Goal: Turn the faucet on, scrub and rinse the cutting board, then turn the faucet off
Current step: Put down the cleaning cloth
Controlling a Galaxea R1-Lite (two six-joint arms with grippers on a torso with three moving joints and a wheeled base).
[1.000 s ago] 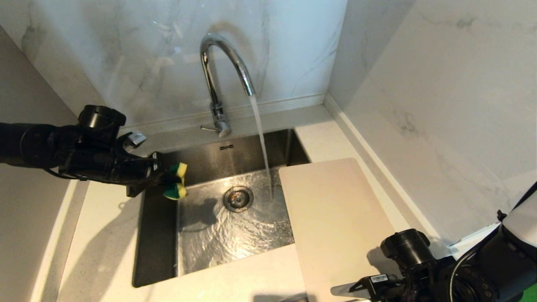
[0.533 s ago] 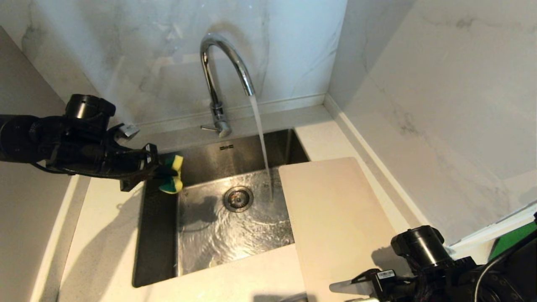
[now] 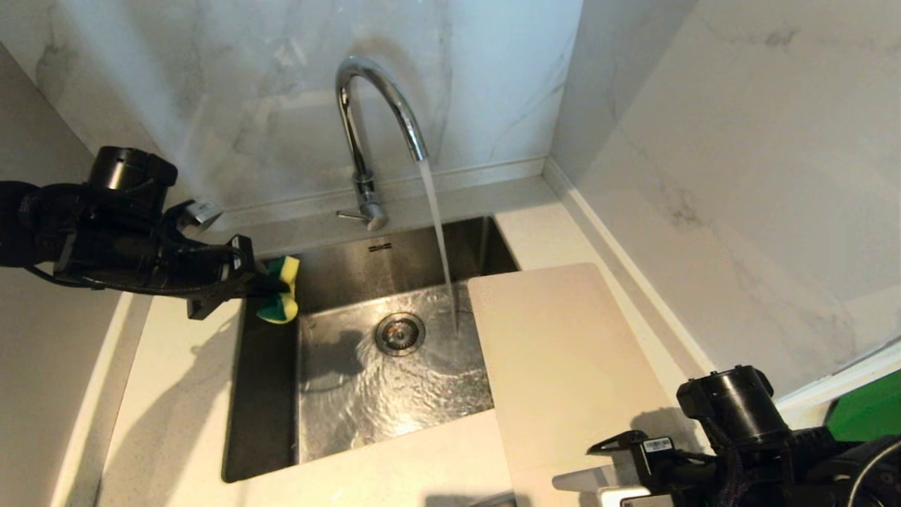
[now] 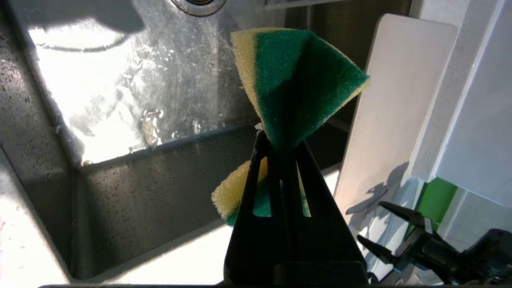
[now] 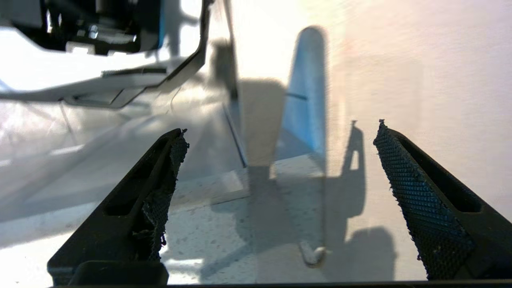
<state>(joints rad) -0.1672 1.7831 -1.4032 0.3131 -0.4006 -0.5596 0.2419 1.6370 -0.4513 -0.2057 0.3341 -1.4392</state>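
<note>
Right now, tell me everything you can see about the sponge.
The sponge is a soft foam pad, yellow with a dark green scouring face. The left gripper is shut on its middle, pinching it so both ends flare out like a bow tie. It hangs in the air over the left rim of the sink, touching nothing but the fingers, well clear of the running water.

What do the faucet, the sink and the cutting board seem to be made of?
Faucet: metal, apparently polished chrome, with mirror-like highlights. Sink: probably stainless steel, grey, its wet floor glinting. Cutting board: likely plastic, thin, matte cream-white, without visible grain.
</note>
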